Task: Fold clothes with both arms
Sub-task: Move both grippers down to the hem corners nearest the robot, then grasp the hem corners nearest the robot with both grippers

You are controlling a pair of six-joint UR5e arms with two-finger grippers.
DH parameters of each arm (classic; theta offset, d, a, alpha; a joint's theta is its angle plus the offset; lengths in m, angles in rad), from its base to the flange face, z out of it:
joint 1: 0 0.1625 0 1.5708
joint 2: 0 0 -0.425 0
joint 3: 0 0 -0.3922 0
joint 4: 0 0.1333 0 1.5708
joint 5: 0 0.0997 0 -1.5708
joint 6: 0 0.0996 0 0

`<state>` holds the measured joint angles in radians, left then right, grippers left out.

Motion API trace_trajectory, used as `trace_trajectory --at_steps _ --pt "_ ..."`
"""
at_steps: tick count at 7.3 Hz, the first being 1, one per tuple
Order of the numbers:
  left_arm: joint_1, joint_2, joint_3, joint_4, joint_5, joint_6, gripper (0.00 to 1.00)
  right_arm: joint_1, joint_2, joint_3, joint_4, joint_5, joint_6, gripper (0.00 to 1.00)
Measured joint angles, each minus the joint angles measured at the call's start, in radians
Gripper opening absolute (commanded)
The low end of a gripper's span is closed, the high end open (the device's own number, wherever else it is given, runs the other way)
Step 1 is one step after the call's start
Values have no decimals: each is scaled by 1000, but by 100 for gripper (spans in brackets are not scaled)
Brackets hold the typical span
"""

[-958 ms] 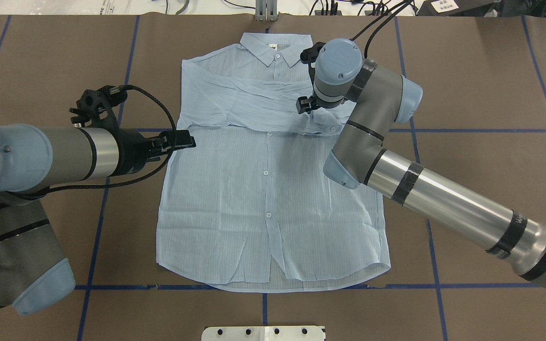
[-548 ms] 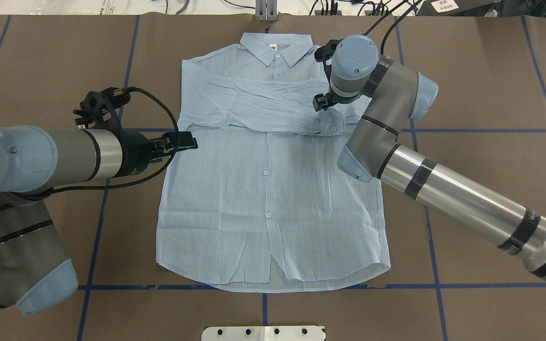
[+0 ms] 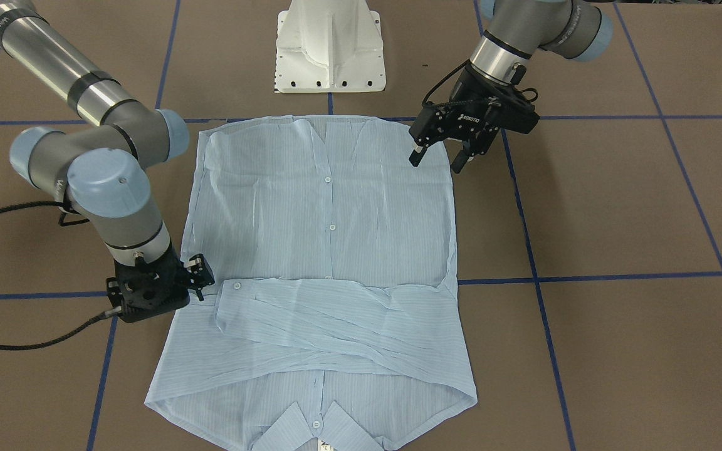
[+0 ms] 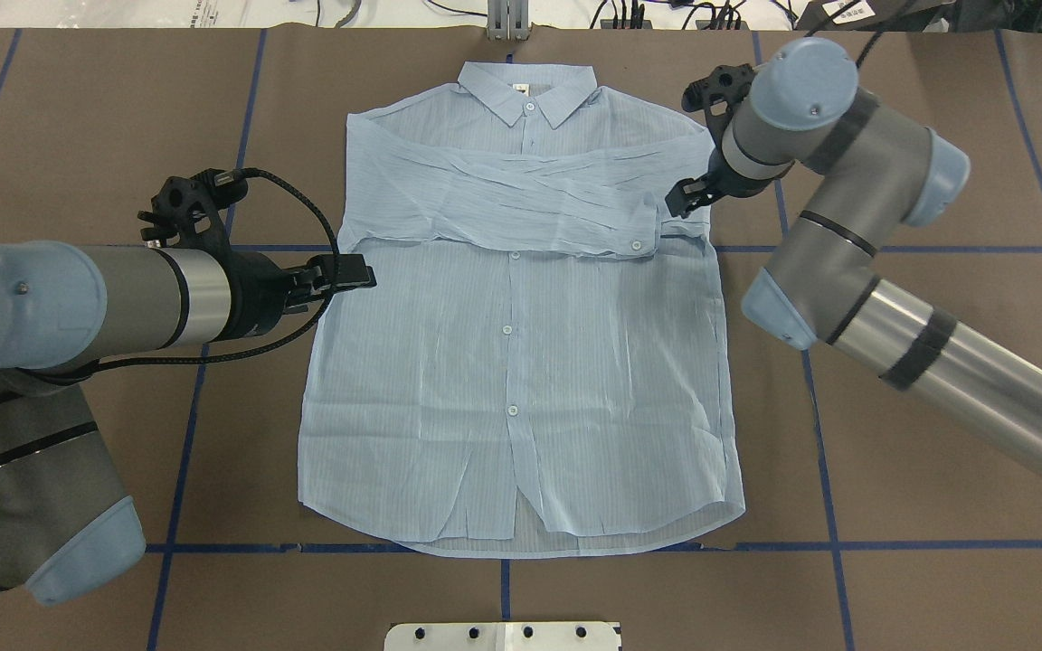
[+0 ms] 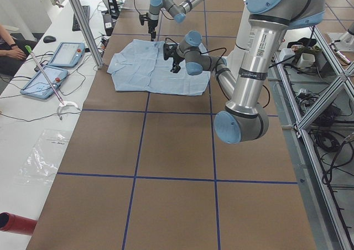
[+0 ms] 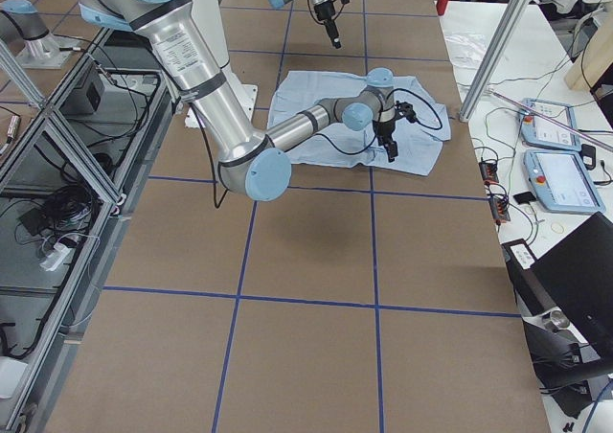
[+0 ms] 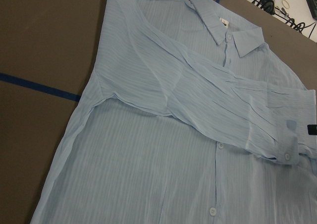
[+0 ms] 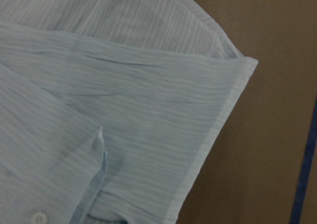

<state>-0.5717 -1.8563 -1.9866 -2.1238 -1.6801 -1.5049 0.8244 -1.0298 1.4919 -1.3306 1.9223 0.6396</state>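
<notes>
The pale blue striped shirt [image 4: 512, 362] lies flat and buttoned side up on the brown table, collar [image 4: 525, 95] at the far edge. Both sleeves are folded across the chest, and the upper sleeve's cuff [image 4: 639, 231] rests near the shirt's right side. My left gripper [image 3: 439, 160] hovers open at the shirt's left edge near the armpit and holds nothing. My right gripper [image 4: 688, 194] stands over the shirt's right shoulder edge, just beyond the cuff, and looks open and empty. The right wrist view shows only cloth [image 8: 124, 110] and bare table. The left wrist view shows the crossed sleeves [image 7: 213, 100].
The white pedestal base [image 3: 329, 50] stands at the robot's side of the table. Blue tape lines [image 4: 828, 546] grid the brown surface. A side bench carries tablets [image 5: 55, 67] and an aluminium post [image 5: 83, 23]. A person's hand [image 5: 8, 40] shows at its far end.
My right gripper has moved right, off the folded sleeve to the shirt's right edge. The sleeve stays lying where it was. The left arm has barely shifted.
</notes>
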Motion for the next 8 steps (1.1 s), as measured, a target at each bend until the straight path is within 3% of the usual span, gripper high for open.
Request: trace_trajectory --at_steps 3,5,8 --pt "50 83 -20 23 -14 1 100 -43 -254 377 -98 135 215 100" --pt "111 191 -78 25 -16 2 100 -218 -393 563 -97 46 480 100" --pt "164 273 -142 26 -10 2 100 -521 -554 607 83 -205 747 98"
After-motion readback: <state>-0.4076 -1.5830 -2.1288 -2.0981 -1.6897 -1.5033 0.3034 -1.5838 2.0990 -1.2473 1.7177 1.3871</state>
